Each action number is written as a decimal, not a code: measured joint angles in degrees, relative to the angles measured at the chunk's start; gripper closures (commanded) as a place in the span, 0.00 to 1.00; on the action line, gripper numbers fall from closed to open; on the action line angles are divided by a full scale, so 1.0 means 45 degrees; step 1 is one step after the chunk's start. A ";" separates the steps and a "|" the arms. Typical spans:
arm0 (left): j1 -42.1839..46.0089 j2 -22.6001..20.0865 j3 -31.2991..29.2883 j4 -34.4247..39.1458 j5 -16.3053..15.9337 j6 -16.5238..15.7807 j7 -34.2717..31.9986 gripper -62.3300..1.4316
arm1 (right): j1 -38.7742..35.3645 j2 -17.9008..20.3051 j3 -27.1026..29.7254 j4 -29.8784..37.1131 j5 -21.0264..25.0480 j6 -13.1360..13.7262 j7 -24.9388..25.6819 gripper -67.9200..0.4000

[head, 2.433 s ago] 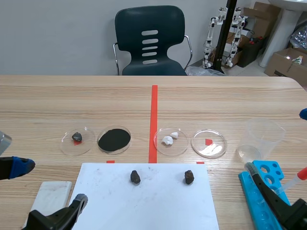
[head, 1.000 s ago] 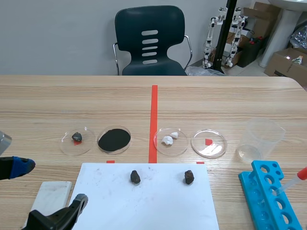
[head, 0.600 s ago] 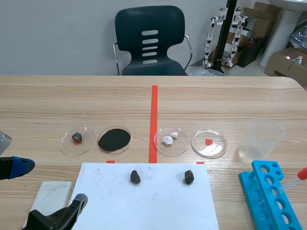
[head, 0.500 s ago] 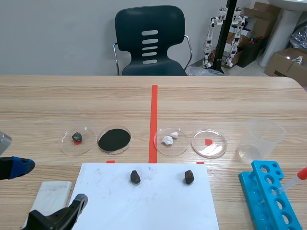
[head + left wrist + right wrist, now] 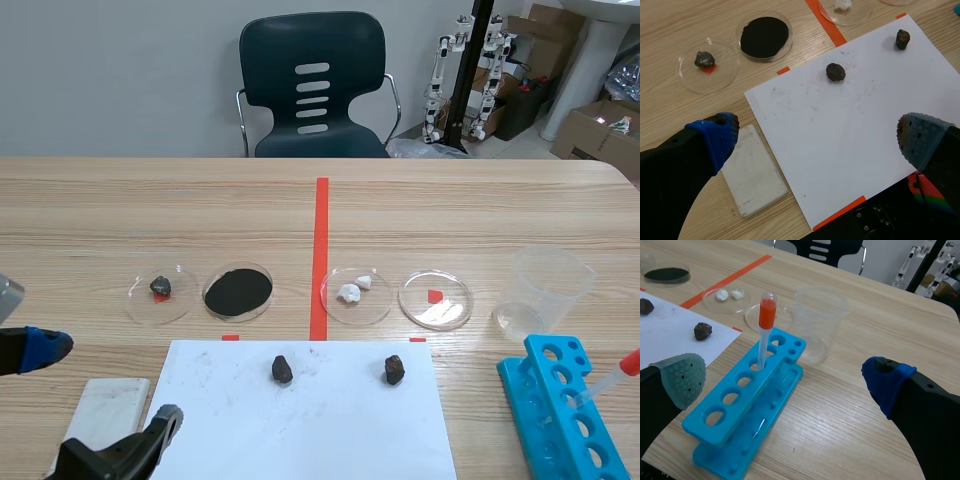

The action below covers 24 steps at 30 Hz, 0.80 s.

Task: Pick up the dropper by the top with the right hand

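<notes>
Since the earliest scene picture, the right arm has been drawn back from above the blue rack [image 5: 553, 420] and is no longer seen in the scene view. The dropper [image 5: 763, 332] is seen standing in a hole of the rack, leaning slightly, its orange-red bulb uppermost, ahead of the right gripper [image 5: 785, 380], whose fingers are spread wide with nothing held. A clear beaker [image 5: 817, 320] is placed just beyond the rack. The left gripper [image 5: 817, 137] is likewise held released, by the white sheet [image 5: 840, 115].
</notes>
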 measured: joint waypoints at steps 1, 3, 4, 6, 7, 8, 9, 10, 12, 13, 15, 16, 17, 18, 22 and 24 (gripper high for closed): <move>0.0000 0.0000 0.0000 0.0000 0.0000 0.0000 0.0000 0.00 | 0.0155 0.0000 -0.0121 -0.0068 0.0000 0.0000 0.0146 0.00; 0.0000 0.0000 0.0000 0.0000 0.0000 0.0000 0.0000 0.00 | 0.0457 0.0000 -0.0447 -0.0223 -0.0005 0.0000 0.0335 0.00; 0.0000 0.0000 0.0000 0.0000 0.0000 0.0000 0.0000 0.00 | 0.0607 0.0000 -0.0622 -0.0321 -0.0015 0.0000 0.0447 0.00; 0.0000 0.0000 0.0000 0.0000 0.0000 0.0000 0.0000 0.00 | 0.0889 0.0000 -0.0947 -0.0495 -0.0005 -0.0005 0.0704 0.00; 0.0000 0.0000 0.0000 0.0000 0.0000 0.0000 0.0000 0.00 | 0.1035 0.0000 -0.1078 -0.0588 -0.0015 -0.0005 0.0704 0.00; 0.0000 0.0000 0.0000 0.0000 0.0000 0.0000 0.0000 0.00 | 0.1190 0.0000 -0.1209 -0.0685 -0.0049 -0.0049 0.0704 0.00; 0.0000 0.0000 0.0000 0.0000 0.0000 0.0000 0.0000 0.00 | 0.1355 0.0000 -0.1345 -0.0767 -0.0160 -0.0141 0.0709 0.00; 0.0000 0.0000 0.0000 0.0000 0.0000 0.0000 0.0000 0.00 | 0.1501 0.0000 -0.1462 -0.0855 -0.0282 -0.0204 0.0704 0.00; 0.0000 0.0000 0.0000 0.0000 0.0000 0.0000 0.0000 0.00 | 0.1836 0.0000 -0.1749 -0.1054 -0.0442 -0.0287 0.0699 0.00; 0.0000 0.0000 0.0000 0.0000 0.0000 0.0000 0.0000 0.00 | 0.2001 0.0000 -0.1899 -0.1161 -0.0486 -0.0287 0.0709 0.00; 0.0000 0.0000 0.0000 0.0000 0.0000 0.0000 0.0000 0.00 | 0.2283 0.0000 -0.2137 -0.1375 -0.0588 -0.0291 0.0699 0.00; 0.0000 0.0000 0.0000 0.0000 0.0000 0.0000 0.0000 0.00 | 0.2404 0.0000 -0.2244 -0.1481 -0.0578 -0.0291 0.0704 0.00; 0.0000 0.0000 0.0000 0.0000 0.0000 0.0000 0.0000 0.00 | 0.2511 0.0000 -0.2331 -0.1583 -0.0583 -0.0291 0.0704 0.00; 0.0000 0.0000 0.0000 0.0000 0.0000 0.0000 0.0000 0.00 | 0.2613 0.0000 -0.2424 -0.1676 -0.0583 -0.0296 0.0704 0.00; 0.0000 0.0000 0.0000 0.0000 0.0000 0.0000 0.0000 0.00 | 0.2851 0.0000 -0.2579 -0.1991 -0.0578 -0.0646 0.0719 0.00; 0.0000 0.0000 0.0000 0.0000 0.0000 0.0000 0.0000 0.00 | 0.2846 0.0000 -0.2579 -0.2001 -0.0578 -0.0777 0.0738 0.00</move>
